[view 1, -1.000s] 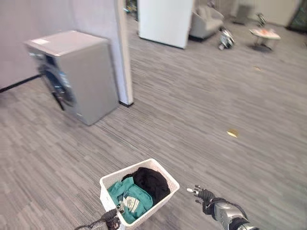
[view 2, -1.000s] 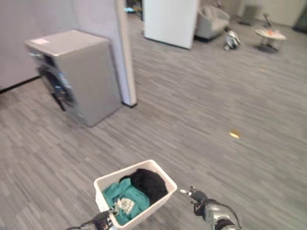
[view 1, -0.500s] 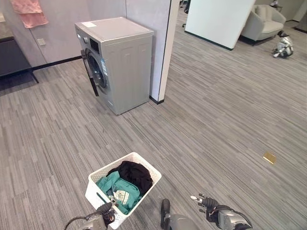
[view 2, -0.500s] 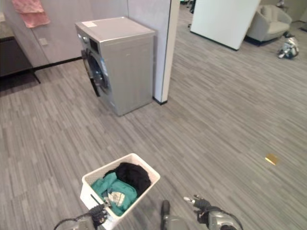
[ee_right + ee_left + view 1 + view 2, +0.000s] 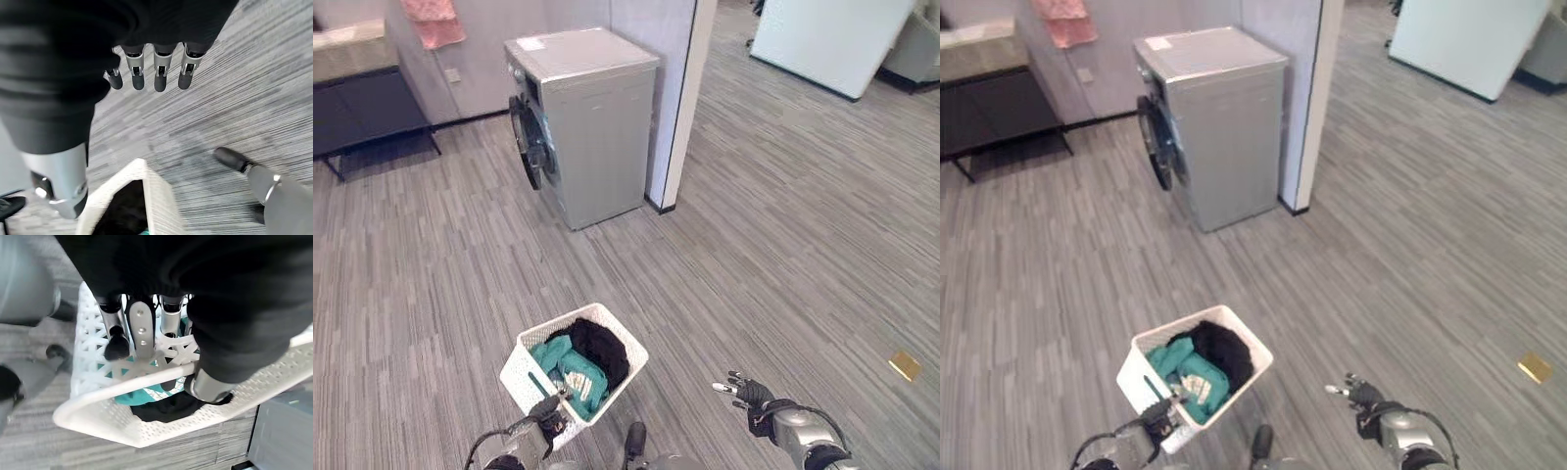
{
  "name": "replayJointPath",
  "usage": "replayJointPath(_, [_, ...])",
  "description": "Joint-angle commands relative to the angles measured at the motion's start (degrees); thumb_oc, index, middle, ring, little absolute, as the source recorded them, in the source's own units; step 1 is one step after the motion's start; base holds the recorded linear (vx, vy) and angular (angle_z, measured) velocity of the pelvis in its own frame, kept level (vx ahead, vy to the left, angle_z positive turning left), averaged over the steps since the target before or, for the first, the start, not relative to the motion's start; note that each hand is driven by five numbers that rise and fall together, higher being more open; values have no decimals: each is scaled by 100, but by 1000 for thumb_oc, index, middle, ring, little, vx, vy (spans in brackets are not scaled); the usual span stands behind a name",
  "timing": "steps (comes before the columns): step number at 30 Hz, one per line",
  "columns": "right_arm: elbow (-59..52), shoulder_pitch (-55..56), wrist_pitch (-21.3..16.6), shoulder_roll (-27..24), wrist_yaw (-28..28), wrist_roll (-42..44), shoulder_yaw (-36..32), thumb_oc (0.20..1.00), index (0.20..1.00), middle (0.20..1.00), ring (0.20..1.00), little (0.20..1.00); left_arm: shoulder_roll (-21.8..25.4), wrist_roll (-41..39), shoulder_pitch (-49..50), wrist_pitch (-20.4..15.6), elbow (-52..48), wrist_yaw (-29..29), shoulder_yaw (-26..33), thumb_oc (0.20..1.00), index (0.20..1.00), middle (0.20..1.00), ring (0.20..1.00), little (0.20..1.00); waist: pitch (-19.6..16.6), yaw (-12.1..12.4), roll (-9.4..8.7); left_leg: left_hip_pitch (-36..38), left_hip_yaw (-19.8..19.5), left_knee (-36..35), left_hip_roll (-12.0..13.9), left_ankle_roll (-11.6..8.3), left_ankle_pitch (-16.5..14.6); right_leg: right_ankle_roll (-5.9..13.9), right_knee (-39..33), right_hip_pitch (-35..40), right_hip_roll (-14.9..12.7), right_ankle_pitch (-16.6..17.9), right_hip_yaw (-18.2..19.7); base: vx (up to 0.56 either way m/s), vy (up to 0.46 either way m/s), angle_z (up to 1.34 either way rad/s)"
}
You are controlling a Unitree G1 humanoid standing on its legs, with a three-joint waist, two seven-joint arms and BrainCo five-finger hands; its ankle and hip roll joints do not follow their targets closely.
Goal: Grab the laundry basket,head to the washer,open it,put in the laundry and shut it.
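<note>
One left hand (image 5: pixel 146 328) is carrying the laundry basket (image 5: pixel 622 338), fingers clamped on its rim, right hand (image 5: pixel 751 395) fingers apart; the washer (image 5: pixel 587 117) is coming nearer ahead

No text, number or sign can be read anywhere. A pale sticker (image 5: pixel 530 43) lies on the top of the washing machine (image 5: pixel 590 127) near its back corner, but whatever is printed on it is too small to make out. The teal garment (image 5: pixel 576 367) in the laundry basket (image 5: pixel 521 374) carries a light printed patch whose marks cannot be told as letters.
</note>
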Motion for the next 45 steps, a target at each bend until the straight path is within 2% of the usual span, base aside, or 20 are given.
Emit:
replayJointPath(1, [-316,259,-254,-103,-106,-13,18,1000,1000,1000,1000,1000,81,-181,-295,-576,-284,-220,180,200,200,200,200,200,-346,-91,100,-368,36,-718,-167,126,1476,774,-487,826,-287,477,478,135,107,23])
replayJointPath(2, [-325,252,-257,-114,-128,-54,37,1000,1000,1000,1000,1000,73,-219,-280,-585,-320,-222,186,200,200,200,200,200,-305,-44,128,-492,159,-960,-110,120,1788,716,-508,874,-247,479,500,230,160,26])
replayJointPath(5, [-378,255,-264,-79,-155,-102,70,1000,1000,1000,1000,1000,30,-306,-240,-601,-297,-228,246,200,200,200,200,200,-300,17,196,-691,348,-1198,49,7,2119,699,-540,1149,-215,327,617,263,162,-20])
replayJointPath(11, [-178,431,-253,128,-100,-154,-9,1000,1000,1000,1000,1000,35,-244,-82,-570,-373,-252,274,200,200,200,200,200,-586,15,112,-390,282,-970,-134,319,1745,881,-294,1395,-626,79,818,326,242,-36])
replayJointPath(12, [-98,447,-243,190,-82,-114,-34,1000,1000,1000,1000,1000,55,-236,-81,-573,-411,-268,263,200,200,200,200,200,-617,24,49,-395,298,-799,-189,386,1622,930,-186,1404,-765,180,838,365,382,-5])
replayJointPath(13, [107,420,-207,334,10,-102,-30,1000,1000,1000,1000,1000,122,-163,-85,-554,-456,-276,259,200,200,200,200,200,-662,63,-57,-327,369,-568,-336,556,1292,1093,308,1254,-1177,669,814,437,479,-19])
replayJointPath(18, [75,386,-154,433,126,-87,62,1000,1000,1000,1000,1000,323,-50,-5,-504,-661,-257,285,200,200,200,200,200,-586,149,-3,221,369,-725,-508,766,1000,1160,1326,969,-1623,1448,596,256,310,-19])
replayJointPath(19, [75,387,-154,433,126,-87,62,1000,1000,1000,1000,1000,323,-50,-4,-503,-663,-256,285,200,200,200,200,200,-583,151,-6,227,372,-730,-513,768,1001,1164,1333,968,-1628,1444,601,192,232,8])
replayJointPath(20, [83,389,-153,438,134,-57,47,1000,1000,1000,1000,1000,356,-6,-7,-495,-677,-254,285,200,200,200,200,200,-568,132,22,292,335,-737,-530,797,974,1161,1545,920,-1621,1502,623,122,122,9])
replayJointPath(22, [3,452,-143,399,164,24,25,1000,1000,1000,1000,1000,421,66,3,-477,-794,-264,234,200,200,200,200,200,-584,6,58,388,81,-815,-612,828,962,1073,1720,688,-1084,1298,1164,260,170,35])
replayJointPath(23, [-58,551,-138,384,189,125,-17,1000,1000,1000,1000,1000,467,98,31,-483,-886,-267,290,200,200,200,200,200,-619,-87,99,562,-11,-971,-600,797,940,954,1590,334,-715,808,1142,304,158,62])
replayJointPath(25, [-163,584,-159,361,182,153,-47,1000,1000,1000,1000,1000,512,72,67,-509,-1024,-264,340,200,200,200,200,200,-561,-96,130,750,-34,-1060,-562,712,835,992,1378,27,-727,574,780,248,104,39])
replayJointPath(27, [-246,611,-173,324,160,145,-97,1000,1000,1000,1000,1000,507,-25,94,-525,-1119,-253,380,200,200,200,200,200,-404,-179,144,913,-134,-1000,-550,651,811,977,905,-351,-614,689,570,210,12,-6])
replayJointPath(29, [-274,641,-176,311,146,144,-132,1000,1000,1000,1000,1000,471,-118,107,-559,-1167,-244,423,200,200,200,200,200,-291,-298,119,1149,-276,-905,-610,595,698,1064,279,-526,-571,971,644,310,-12,17])
replayJointPath(34, [-182,605,-156,322,148,43,-177,1000,1000,1000,1000,1000,463,-125,99,-587,-1039,-273,565,200,200,200,200,200,-269,-385,23,1534,-461,-678,-621,484,490,1342,-547,-845,-764,1791,354,297,-44,41])
replayJointPath(36, [-130,602,-141,328,158,30,-181,1000,1000,1000,1000,1000,457,-121,88,-588,-981,-271,579,200,200,200,200,200,-294,-399,9,1631,-503,-683,-626,471,482,1350,-536,-835,-758,1879,338,281,-39,10])
replayJointPath(38, [-139,717,-133,287,169,74,-182,1000,1000,1000,1000,1000,403,-166,88,-598,-841,-280,581,200,200,200,200,200,-489,-506,-25,1924,-760,-664,-572,429,392,1206,-400,-678,-537,1777,704,543,-136,29])
replayJointPath(40, [-191,789,-128,259,191,77,-181,1000,1000,1000,1000,1000,382,-173,78,-581,-689,-279,594,200,200,200,200,200,-618,-555,19,2045,-877,-530,-407,372,357,1108,-239,-609,-399,1583,732,382,-160,66])
replayJointPath(42, [-205,849,-154,192,186,57,-191,1000,1000,1000,1000,1000,356,-215,96,-585,-638,-303,599,200,200,200,200,200,-671,-582,45,2010,-926,-58,-238,187,506,973,-117,-440,-288,1347,648,292,-172,38])
replayJointPath(45, [-156,792,-199,108,108,-10,-121,1000,1000,1000,1000,1000,335,-319,122,-578,-516,-279,676,200,200,200,200,200,-728,-548,-21,1497,-904,1479,140,-147,1309,717,-227,7,-90,1121,558,287,-245,2])
